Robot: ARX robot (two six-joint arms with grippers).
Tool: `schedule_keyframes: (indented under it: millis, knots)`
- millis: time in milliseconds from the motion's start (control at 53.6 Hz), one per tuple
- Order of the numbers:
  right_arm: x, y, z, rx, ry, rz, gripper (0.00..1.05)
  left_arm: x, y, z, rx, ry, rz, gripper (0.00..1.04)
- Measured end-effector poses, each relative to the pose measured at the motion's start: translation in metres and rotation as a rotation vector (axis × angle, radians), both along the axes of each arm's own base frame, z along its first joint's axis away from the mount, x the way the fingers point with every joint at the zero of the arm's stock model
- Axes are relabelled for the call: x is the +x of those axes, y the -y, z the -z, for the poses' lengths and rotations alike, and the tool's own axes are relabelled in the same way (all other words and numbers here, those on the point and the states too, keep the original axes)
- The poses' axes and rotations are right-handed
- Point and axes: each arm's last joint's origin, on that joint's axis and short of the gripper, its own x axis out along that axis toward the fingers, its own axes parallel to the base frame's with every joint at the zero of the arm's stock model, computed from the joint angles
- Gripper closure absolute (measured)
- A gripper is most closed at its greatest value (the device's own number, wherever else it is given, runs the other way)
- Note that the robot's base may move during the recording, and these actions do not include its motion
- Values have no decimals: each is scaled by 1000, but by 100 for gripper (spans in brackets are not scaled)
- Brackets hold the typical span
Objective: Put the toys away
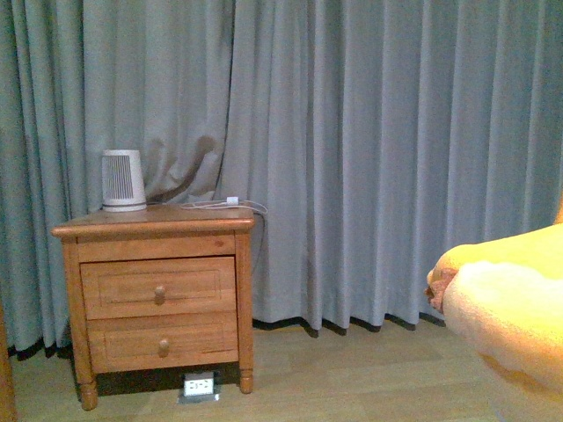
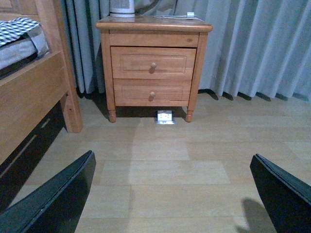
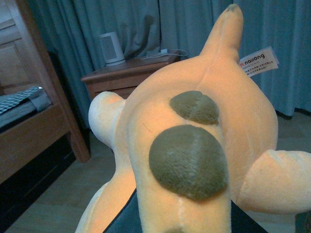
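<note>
Plush toy (image 3: 204,73) fills R wrist view, clamped in R gripper (image 3: 182,221); L gripper (image 2: 172,194) wide open, empty, over floor (image 2: 170,160) facing nightstand (image 2: 153,63).

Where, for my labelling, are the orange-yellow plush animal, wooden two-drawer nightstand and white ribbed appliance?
orange-yellow plush animal (image 3: 238,111), right wrist view, orange body.
wooden two-drawer nightstand (image 2: 131,60), left wrist view, upper drawer front.
white ribbed appliance (image 1: 122,180), front view, ribbed side.
</note>
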Motion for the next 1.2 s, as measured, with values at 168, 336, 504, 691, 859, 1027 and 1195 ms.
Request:
schedule_keyframes:
  millis: [168,336,504,691,859,1027,1195]
  knots:
    - [0,0,0,0,0,0,88,0,0,0,0,0,0,6]
    - [0,0,0,0,0,0,88,0,0,0,0,0,0,6]
    - [0,0,0,0,0,1,88,0,0,0,0,0,0,6]
    - [0,0,0,0,0,1,88,0,0,0,0,0,0,6]
    - [0,0,0,0,1,0,88,0,0,0,0,0,0,6]
    - [0,0,0,0,-1,3,88,0,0,0,0,-1,0,6]
    - [0,0,0,-1,-4,-10,88,0,0,0,0,-1,-6,6]
